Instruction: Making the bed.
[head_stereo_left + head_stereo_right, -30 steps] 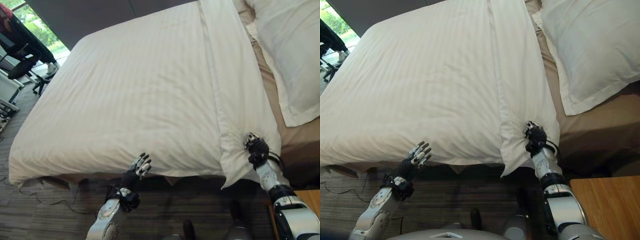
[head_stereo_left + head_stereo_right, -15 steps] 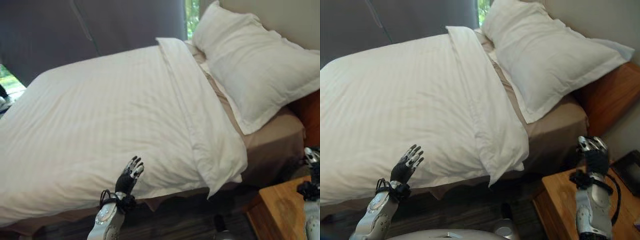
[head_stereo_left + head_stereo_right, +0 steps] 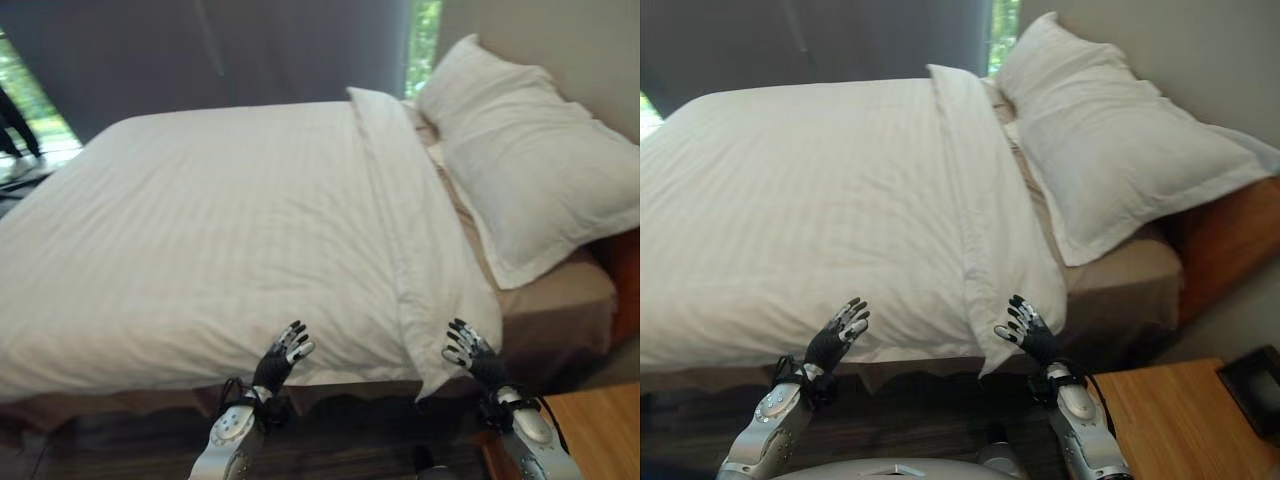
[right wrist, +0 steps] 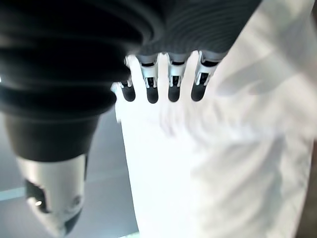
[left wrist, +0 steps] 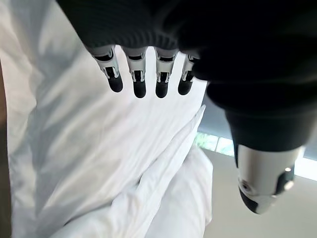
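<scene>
Status, left to right, judged from how things lie now:

- Duvet (image 3: 220, 220): spread flat over most of the bed, near edge hanging over the near side of the mattress, surface mostly smooth with only light ripples. Looks done on the left part and middle.
- Left hand (image 3: 281, 357): raised at the near edge of the bed, fingers straight and spread, holding nothing. Wrist view confirms straight fingers (image 5: 137, 74) above the duvet, no cloth in them.
- Folded band (image 3: 975, 190) of the duvet: runs from the far edge to the near edge, toward the head end. Its near corner (image 3: 455, 345) droops off the near edge in a loose point; that bit looks untidy.
- Right hand (image 3: 1028, 332): up beside that drooping corner, fingers straight and fanned, gripping nothing. Can't tell if it touches the cloth.
- Tan sheet (image 3: 1120, 275): bare strip between the fold and the pillow.
- Pillow (image 3: 1110, 140): at the head end, lying at a slant, one corner just short of the near edge of the mattress.
- Nightstand (image 3: 1170, 420): wood, right of the bed.

My read: nearly finished. Left: square up the drooping corner, maybe straighten the pillow.
</scene>
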Robot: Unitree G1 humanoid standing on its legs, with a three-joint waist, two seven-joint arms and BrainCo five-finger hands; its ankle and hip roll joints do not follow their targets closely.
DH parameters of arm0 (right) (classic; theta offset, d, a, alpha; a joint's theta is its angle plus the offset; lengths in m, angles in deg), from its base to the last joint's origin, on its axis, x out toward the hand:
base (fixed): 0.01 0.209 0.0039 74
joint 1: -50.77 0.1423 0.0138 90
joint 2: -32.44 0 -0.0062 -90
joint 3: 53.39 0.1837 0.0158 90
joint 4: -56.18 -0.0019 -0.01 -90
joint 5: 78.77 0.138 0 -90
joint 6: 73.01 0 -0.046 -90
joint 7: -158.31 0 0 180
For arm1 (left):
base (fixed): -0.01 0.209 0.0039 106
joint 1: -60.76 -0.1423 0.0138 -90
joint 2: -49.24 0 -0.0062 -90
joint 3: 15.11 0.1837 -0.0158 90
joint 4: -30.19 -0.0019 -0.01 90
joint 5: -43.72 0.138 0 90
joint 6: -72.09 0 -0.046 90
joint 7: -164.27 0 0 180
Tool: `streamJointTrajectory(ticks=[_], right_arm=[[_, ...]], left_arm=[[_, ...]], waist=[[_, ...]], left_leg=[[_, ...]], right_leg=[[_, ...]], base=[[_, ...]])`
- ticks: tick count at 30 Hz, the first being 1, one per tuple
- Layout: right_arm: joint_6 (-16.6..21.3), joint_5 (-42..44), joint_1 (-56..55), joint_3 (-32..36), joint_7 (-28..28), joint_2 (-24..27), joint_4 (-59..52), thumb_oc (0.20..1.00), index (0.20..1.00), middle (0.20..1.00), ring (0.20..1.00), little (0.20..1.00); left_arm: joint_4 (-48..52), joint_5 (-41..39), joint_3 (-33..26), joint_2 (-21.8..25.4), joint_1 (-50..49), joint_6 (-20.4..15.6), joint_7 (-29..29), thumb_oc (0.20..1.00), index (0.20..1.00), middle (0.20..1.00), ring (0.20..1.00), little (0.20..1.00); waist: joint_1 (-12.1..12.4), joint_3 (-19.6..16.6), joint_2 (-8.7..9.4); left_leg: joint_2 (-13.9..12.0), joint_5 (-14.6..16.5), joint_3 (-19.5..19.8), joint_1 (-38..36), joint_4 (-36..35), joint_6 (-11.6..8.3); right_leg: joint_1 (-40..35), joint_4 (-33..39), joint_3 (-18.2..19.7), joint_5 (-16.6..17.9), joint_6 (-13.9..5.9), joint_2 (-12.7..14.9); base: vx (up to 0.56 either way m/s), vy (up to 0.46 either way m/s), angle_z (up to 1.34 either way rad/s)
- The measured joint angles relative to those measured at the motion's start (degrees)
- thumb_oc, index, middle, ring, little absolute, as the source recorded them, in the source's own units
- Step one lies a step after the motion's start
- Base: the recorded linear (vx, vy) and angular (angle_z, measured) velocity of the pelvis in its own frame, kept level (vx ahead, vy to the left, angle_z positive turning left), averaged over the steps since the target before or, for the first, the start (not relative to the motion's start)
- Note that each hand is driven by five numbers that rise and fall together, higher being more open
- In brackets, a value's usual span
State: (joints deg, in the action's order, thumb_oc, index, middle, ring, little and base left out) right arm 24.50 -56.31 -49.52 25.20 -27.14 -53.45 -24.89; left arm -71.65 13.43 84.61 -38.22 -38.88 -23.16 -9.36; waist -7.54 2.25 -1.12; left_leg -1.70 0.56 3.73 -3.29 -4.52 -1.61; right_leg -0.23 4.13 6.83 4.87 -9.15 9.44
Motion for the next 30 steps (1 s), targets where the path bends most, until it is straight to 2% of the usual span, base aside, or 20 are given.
streamJointTrajectory(ticks=[1,3,4,5,6,8,9,10,11,12,13,14,15,17,19,20,21,25,26,30], right_arm=[[0.2,0.0,2.0,0.5,-0.3,0.6,0.0,1.000,1.000,1.000,1.000,1.000],[0.7,0.1,3.8,1.9,0.0,1.0,-0.1,1.000,1.000,1.000,1.000,1.000],[0.7,0.1,4.2,2.4,0.4,1.7,-0.5,1.000,1.000,1.000,1.000,1.000],[0.7,0.1,4.3,2.4,0.5,2.3,-0.8,1.000,1.000,1.000,1.000,1.000],[0.8,0.2,6.7,2.1,0.7,2.9,-0.8,1.000,1.000,1.000,1.000,1.000],[1.3,0.8,7.2,2.6,1.2,4.3,-1.6,1.000,1.000,1.000,1.000,1.000],[1.3,0.7,7.7,2.7,1.2,5.0,-1.6,1.000,1.000,1.000,1.000,1.000],[1.3,0.7,8.1,2.7,1.2,5.2,-1.9,1.000,1.000,1.000,1.000,1.000],[1.8,0.3,6.0,3.5,1.3,6.9,-4.4,1.000,1.000,1.000,1.000,1.000],[1.8,0.1,6.9,3.2,1.7,5.1,-2.9,1.000,1.000,1.000,1.000,1.000],[1.6,0.1,6.6,3.3,2.0,3.1,-2.3,1.000,1.000,1.000,1.000,1.000],[1.6,0.1,5.5,4.4,2.0,1.0,-3.3,1.000,1.000,1.000,1.000,1.000],[2.5,0.2,1.5,7.5,2.1,0.0,-6.0,1.000,1.000,1.000,1.000,1.000],[2.9,0.1,-2.2,10.6,3.1,-0.8,-5.4,1.000,1.000,1.000,1.000,1.000],[2.0,0.0,-4.8,12.1,3.7,0.4,-4.1,1.000,1.000,1.000,1.000,1.000],[1.7,0.1,-4.9,12.2,3.8,1.3,-3.8,1.000,1.000,1.000,1.000,1.000],[0.7,0.1,-4.1,12.2,4.1,0.4,-1.2,1.000,1.000,1.000,1.000,1.000],[0.1,0.2,-3.3,7.8,5.1,-2.7,-2.5,1.000,1.000,1.000,1.000,1.000],[0.1,0.1,-2.9,6.2,5.1,-3.0,-2.5,1.000,1.000,1.000,1.000,1.000],[0.1,0.1,-3.5,4.3,5.1,-3.2,-2.0,1.000,1.000,1.000,1.000,1.000]], left_arm=[[-0.2,-0.1,-0.9,0.3,0.0,-0.1,-1.0,1.000,1.000,1.000,1.000,1.000],[-0.2,-0.2,-1.2,0.1,-0.1,-0.6,-1.7,1.000,1.000,1.000,1.000,1.000],[-0.1,-0.7,-1.0,0.0,0.4,-0.9,-2.2,1.000,1.000,1.000,1.000,1.000],[-0.1,-0.7,-0.9,-0.1,0.6,-1.0,-2.3,1.000,1.000,1.000,1.000,1.000],[0.3,-1.0,-1.9,-0.9,-1.3,-1.3,-2.7,1.000,1.000,1.000,1.000,1.000],[0.3,-1.1,-2.5,-2.5,-1.1,-1.9,-3.0,1.000,1.000,1.000,1.000,1.000],[0.4,-1.1,-2.6,-2.6,-0.6,-2.1,-3.2,1.000,1.000,1.000,1.000,1.000],[-0.1,-1.1,-2.8,-2.6,-1.3,-2.0,-3.4,1.000,1.000,1.000,1.000,1.000],[-0.5,-1.1,-2.3,-1.9,-3.1,-1.9,-3.7,1.000,1.000,1.000,1.000,1.000],[-2.1,-1.1,-2.6,-0.2,-3.1,-1.9,-3.7,1.000,1.000,1.000,1.000,1.000],[-3.0,-1.1,-3.0,1.3,-3.9,-1.4,-3.7,1.000,1.000,1.000,1.000,1.000],[-2.9,-1.1,-3.4,2.1,-5.7,-1.0,-3.6,1.000,1.000,1.000,1.000,1.000],[-2.6,-1.0,-3.6,1.3,-7.0,-0.7,-3.4,1.000,1.000,1.000,1.000,1.000],[-2.4,-0.9,-3.5,0.4,-6.8,-0.6,-2.9,1.000,1.000,1.000,1.000,1.000],[-1.4,-0.9,-3.9,-1.8,-6.3,-0.9,-2.8,1.000,1.000,1.000,1.000,1.000],[-0.5,-0.9,-3.8,-3.1,-6.2,-0.9,-2.7,1.000,1.000,1.000,1.000,1.000],[0.7,-0.9,-4.0,-4.2,-5.6,-0.9,-3.2,1.000,1.000,1.000,1.000,1.000],[5.3,-0.8,-4.8,-3.0,-7.4,-1.1,-3.7,1.000,1.000,1.000,1.000,1.000],[4.8,-0.7,-5.7,-2.6,-8.2,-1.2,-3.7,1.000,1.000,1.000,1.000,1.000],[4.0,-0.5,-6.7,-2.5,-10.6,-1.2,-4.4,1.000,1.000,1.000,1.000,1.000]], waist=[[1.9,0.6,-1.18],[3.7,1.3,-2.45],[3.0,1.9,-2.83],[3.4,2.2,-3.44],[6.6,2.7,-5.45],[6.3,3.9,-6.15],[6.3,5.7,-4.77],[6.7,6.0,-4.41],[6.5,7.0,-2.55],[7.0,8.2,2.03],[7.0,8.6,6.55],[6.9,8.4,9.43],[5.9,8.0,10.20],[2.5,7.2,7.39],[1.1,5.5,3.41],[1.1,4.7,-0.63],[0.2,4.3,-1.95],[0.7,2.8,-0.90],[1.1,1.7,0.62],[1.5,-0.6,3.20]], left_leg=[[-0.8,-1.4,4.0,0.6,-0.8,-0.31],[-1.7,-2.8,7.6,2.0,0.0,-2.02],[-1.8,-3.0,11.3,4.6,1.5,-2.27],[-2.3,-2.8,12.5,5.3,1.4,-2.17],[-4.6,-4.2,14.3,7.7,2.5,-3.58],[-5.0,-6.2,17.8,12.4,5.9,-8.79],[-5.3,-7.5,16.2,14.3,7.6,-9.31],[-4.3,-9.6,12.4,15.7,8.2,-7.16],[-6.5,-6.5,0.0,14.9,5.0,-1.66],[-6.6,-4.8,-6.5,15.8,8.0,-0.41],[-5.5,-3.8,-10.0,16.8,13.2,-0.60],[-4.4,-2.1,-12.8,17.3,19.4,-1.04],[-4.4,-0.1,-14.5,15.1,27.3,-2.28],[-8.2,3.0,-19.9,10.2,31.3,-3.72],[-6.6,5.6,-18.9,4.1,19.6,-4.64],[-5.4,5.8,-17.4,0.5,8.6,-4.29],[-2.9,0.6,-16.7,-2.8,-0.7,-0.80],[0.3,0.0,-16.2,-2.8,-1.1,0.28],[0.6,0.4,-16.9,-2.6,-1.1,0.77],[0.6,0.0,-17.6,-2.8,-1.0,0.83]], right_leg=[[-1.4,-0.5,-1.1,-2.1,-0.43,-0.3],[-1.4,-1.8,0.4,-3.8,0.34,-2.6],[-1.8,-1.4,3.0,-5.7,1.54,-4.3],[-1.6,-1.4,2.8,-5.9,1.89,-4.8],[-0.9,-2.2,1.8,-5.6,2.96,-8.1],[0.4,-4.4,0.8,-6.7,6.49,-11.9],[2.3,-7.8,-0.9,-8.0,7.84,-11.6],[2.1,-9.6,-3.5,-7.9,8.26,-12.7],[4.2,-13.2,-6.3,-9.5,11.82,-13.5],[4.7,-14.0,-7.8,-9.5,12.59,-11.1],[4.9,-13.4,-8.1,-8.8,12.89,-8.3],[4.2,-11.5,-9.1,-7.0,13.31,-6.0],[1.3,-6.7,-12.3,-5.0,12.39,-4.2],[-1.9,-3.4,-19.7,-3.5,10.92,-3.4],[-0.6,-3.6,-21.7,-3.5,9.10,-3.1],[0.5,-3.7,-22.3,-2.4,7.50,-3.4],[1.1,-3.4,-20.4,-2.5,5.43,-2.8],[1.0,-2.0,-16.5,-1.0,3.64,-0.5],[1.1,-1.3,-15.9,-0.8,3.31,-0.3],[1.1,-0.3,-15.6,0.6,3.14,-0.4]], base=[[-0.21,-0.378,1.59],[-0.21,-0.283,1.25],[-0.20,-0.276,1.42],[-0.36,-0.576,1.26],[-0.37,-0.510,0.81],[-0.31,-0.280,1.29],[-0.31,-0.169,1.35],[-0.49,-0.268,1.56],[-0.41,-0.223,1.40],[-0.32,-0.157,1.25],[-0.22,-0.084,0.61],[-0.23,-0.031,1.01],[-0.26,0.026,1.26],[-0.14,0.127,1.73],[-0.02,0.124,1.13],[0.00,0.070,0.67],[-0.01,0.088,0.76],[-0.04,0.070,0.11],[-0.08,0.054,-0.24],[-0.04,0.035,-0.13]])
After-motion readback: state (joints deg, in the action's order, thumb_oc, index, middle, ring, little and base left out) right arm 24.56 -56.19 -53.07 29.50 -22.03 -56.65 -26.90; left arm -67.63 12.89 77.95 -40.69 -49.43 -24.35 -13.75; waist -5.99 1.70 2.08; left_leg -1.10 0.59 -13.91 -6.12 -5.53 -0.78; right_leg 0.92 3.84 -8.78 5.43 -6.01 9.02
